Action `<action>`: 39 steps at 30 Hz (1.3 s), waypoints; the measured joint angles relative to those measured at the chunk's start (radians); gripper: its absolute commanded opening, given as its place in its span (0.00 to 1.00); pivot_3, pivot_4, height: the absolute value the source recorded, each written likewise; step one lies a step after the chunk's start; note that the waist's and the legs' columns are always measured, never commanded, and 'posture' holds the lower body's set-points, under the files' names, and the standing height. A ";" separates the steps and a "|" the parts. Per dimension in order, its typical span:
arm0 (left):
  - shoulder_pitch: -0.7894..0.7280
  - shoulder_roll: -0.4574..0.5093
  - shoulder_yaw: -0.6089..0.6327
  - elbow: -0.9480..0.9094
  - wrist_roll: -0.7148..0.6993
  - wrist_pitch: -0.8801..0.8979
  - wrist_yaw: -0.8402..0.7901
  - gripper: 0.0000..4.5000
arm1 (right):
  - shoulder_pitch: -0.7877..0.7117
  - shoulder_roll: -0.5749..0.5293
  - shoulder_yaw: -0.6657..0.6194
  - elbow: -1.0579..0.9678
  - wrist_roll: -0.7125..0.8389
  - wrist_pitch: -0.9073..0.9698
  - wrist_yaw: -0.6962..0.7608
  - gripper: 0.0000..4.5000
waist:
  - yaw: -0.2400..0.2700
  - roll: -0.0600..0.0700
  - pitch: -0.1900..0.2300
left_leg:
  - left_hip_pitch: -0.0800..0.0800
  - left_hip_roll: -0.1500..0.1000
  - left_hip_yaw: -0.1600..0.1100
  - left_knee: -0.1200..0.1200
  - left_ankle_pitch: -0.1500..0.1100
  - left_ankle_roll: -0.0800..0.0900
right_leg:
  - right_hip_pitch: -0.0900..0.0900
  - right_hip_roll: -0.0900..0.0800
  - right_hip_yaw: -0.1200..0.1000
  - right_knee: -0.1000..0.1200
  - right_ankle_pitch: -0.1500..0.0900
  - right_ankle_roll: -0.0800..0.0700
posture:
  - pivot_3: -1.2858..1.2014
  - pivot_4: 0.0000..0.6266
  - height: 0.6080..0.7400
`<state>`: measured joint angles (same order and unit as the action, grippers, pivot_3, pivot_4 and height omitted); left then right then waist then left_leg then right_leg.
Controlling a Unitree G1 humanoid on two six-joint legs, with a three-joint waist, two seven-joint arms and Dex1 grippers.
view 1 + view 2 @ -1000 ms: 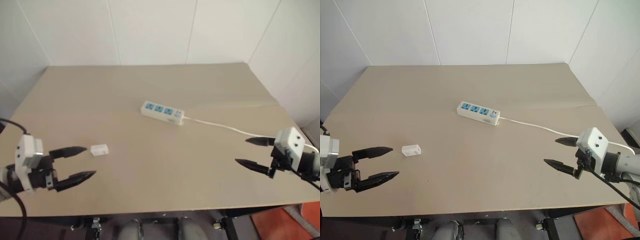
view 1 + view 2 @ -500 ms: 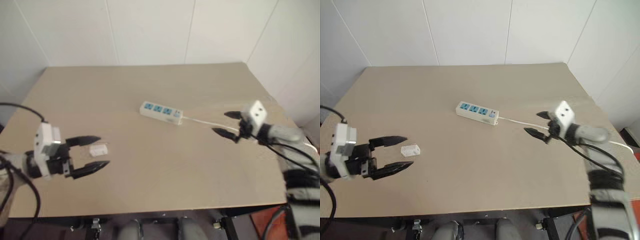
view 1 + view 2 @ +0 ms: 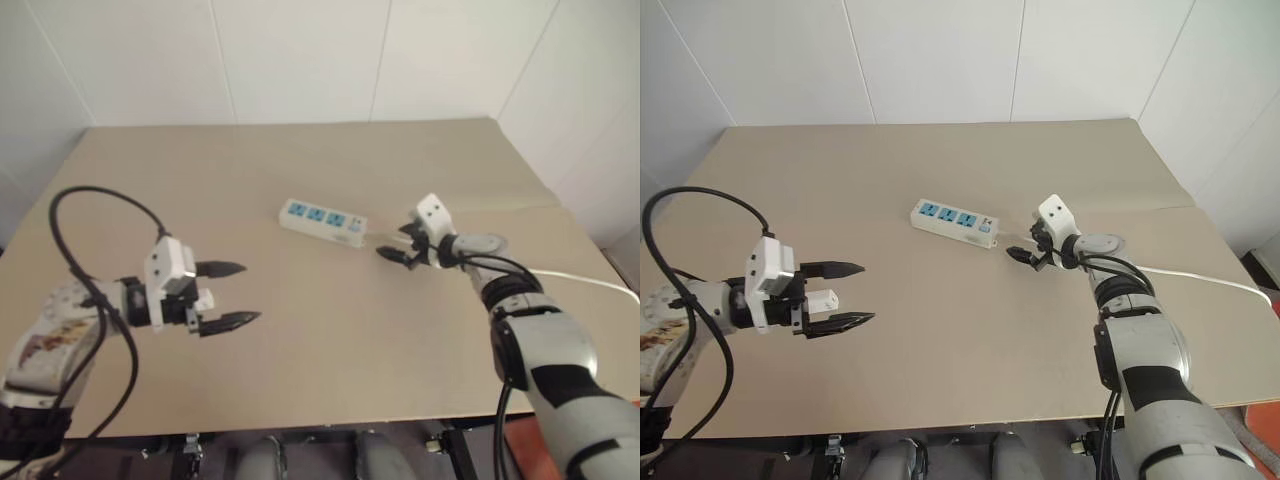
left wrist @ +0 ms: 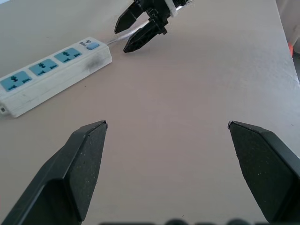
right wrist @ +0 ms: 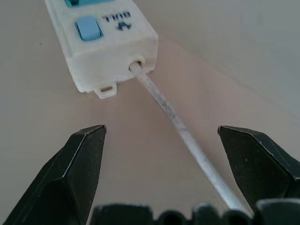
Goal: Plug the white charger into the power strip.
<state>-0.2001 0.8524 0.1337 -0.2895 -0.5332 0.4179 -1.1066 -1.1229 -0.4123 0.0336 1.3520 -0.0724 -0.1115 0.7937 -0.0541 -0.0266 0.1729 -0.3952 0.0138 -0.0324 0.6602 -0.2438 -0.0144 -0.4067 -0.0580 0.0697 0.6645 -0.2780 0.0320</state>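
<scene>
The power strip (image 3: 323, 222) lies mid-table, a white bar with three blue sockets, its switch end toward my right gripper (image 3: 393, 243). That gripper stands open just short of the switch end, its fingers straddling the thin white cable (image 5: 173, 122) where it leaves the strip (image 5: 105, 42). The white charger (image 3: 823, 299), a small block, lies on the table and shows between the fingers of my open left gripper (image 3: 865, 293), close to their base; I cannot tell if they touch. The left wrist view shows the strip (image 4: 51, 77) and the right gripper (image 4: 123, 40) beyond my open fingers.
The tan table (image 3: 330, 350) reaches back to a white panelled wall (image 3: 300, 60). The strip's cable (image 3: 580, 280) trails off toward the table's right edge. A black cable (image 3: 70, 210) loops over my left arm.
My right gripper has swung in from the table's right edge to the strip's switch end. My left gripper has moved right and forward, so the charger now shows between its fingers in the eye views.
</scene>
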 measured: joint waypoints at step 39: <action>-0.029 0.008 -0.114 0.010 0.060 0.004 -0.048 1.00 | 0.825 -0.215 -0.047 -1.218 0.142 0.242 0.329 0.00 | 0.017 -0.001 -0.002 | 0.014 -0.001 -0.009 0.001 0.000 0.000 | 0.015 0.002 -0.001 -0.001 -0.001 0.001 | 0.52 0.24 1.00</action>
<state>-0.2292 0.8601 0.0201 -0.2790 -0.4728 0.4223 -1.1548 -0.2982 -0.6276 -0.0130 0.1344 0.0692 0.1307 1.1226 -0.0370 -0.0273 0.1708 -0.3808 0.0129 -0.0414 0.6610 -0.2439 -0.0143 -0.3914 -0.0558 0.0686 0.6633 -0.2786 0.0327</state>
